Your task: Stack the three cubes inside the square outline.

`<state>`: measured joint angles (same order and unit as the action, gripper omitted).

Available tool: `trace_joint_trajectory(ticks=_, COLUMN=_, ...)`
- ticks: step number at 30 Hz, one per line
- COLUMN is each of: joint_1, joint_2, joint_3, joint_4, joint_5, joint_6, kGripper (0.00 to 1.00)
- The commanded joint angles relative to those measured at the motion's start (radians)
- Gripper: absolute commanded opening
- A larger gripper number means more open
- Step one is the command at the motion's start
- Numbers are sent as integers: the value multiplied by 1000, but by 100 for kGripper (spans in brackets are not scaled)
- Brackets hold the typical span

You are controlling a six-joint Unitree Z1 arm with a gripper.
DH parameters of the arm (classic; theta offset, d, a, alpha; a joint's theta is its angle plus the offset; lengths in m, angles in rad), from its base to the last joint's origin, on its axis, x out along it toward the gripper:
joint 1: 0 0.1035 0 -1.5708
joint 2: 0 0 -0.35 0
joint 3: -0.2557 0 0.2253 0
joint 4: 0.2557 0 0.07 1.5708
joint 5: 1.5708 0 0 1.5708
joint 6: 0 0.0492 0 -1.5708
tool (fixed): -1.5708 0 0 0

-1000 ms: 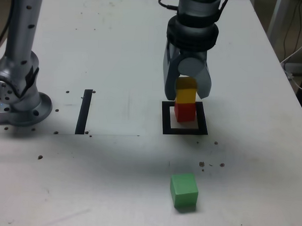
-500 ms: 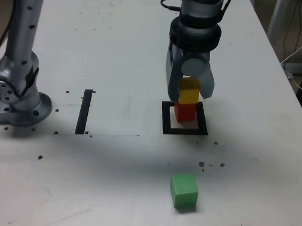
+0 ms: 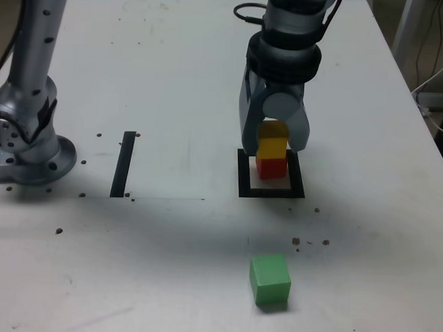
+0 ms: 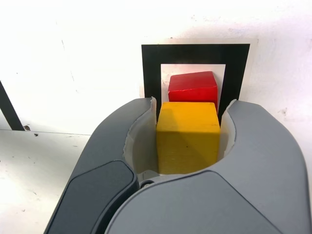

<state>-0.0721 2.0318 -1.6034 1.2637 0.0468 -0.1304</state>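
My gripper (image 3: 272,142) is shut on the yellow cube (image 3: 272,147), one finger on each side of it. The yellow cube sits right over the red cube (image 3: 271,168), touching it or a hair above; I cannot tell which. The red cube stands inside the square outline (image 3: 271,192) of black tape. In the wrist view the yellow cube (image 4: 187,134) fills the gap in my gripper (image 4: 190,105), with the red cube (image 4: 192,87) and the square outline (image 4: 195,52) beyond it. The green cube (image 3: 269,280) lies alone near the table's front edge.
The arm's base (image 3: 33,148) stands at the exterior view's left. A straight black tape strip (image 3: 123,163) lies between it and the square. Cables (image 3: 432,79) hang past the table's edge on the exterior view's right. Small dark specks dot the white tabletop.
My gripper has come down with the yellow cube, closing the gap above the red cube. The green cube has not moved.
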Motion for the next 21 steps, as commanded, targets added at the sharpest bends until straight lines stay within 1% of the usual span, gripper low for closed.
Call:
trace_joint_trajectory(ticks=1, joint_1=5, joint_2=8, joint_3=5, joint_4=-3, joint_5=2, joint_6=-1, kGripper=44)
trace_joint_trajectory(ticks=2, joint_1=6, joint_2=10, joint_3=7, joint_4=-3, joint_5=1, joint_6=-1, kGripper=51)
trace_joint_trajectory(ticks=7, joint_1=8, joint_2=10, joint_3=8, joint_4=-5, joint_5=1, joint_6=-1, kGripper=72)
trace_joint_trajectory(ticks=10, joint_1=8, joint_2=8, joint_3=8, joint_4=-6, joint_5=3, joint_6=0, kGripper=87)
trace_joint_trajectory(ticks=12, joint_1=8, joint_2=7, joint_3=8, joint_4=-6, joint_5=5, joint_6=1, kGripper=95)
trace_joint_trajectory(ticks=13, joint_1=8, joint_2=6, joint_3=8, joint_4=-6, joint_5=7, joint_6=2, kGripper=97)
trace_joint_trajectory(ticks=15, joint_1=8, joint_2=4, joint_3=9, joint_4=-5, joint_5=10, joint_6=3, kGripper=99)
trace_joint_trajectory(ticks=21, joint_1=8, joint_2=-11, joint_3=10, joint_4=-2, joint_5=25, joint_6=6, kGripper=100)
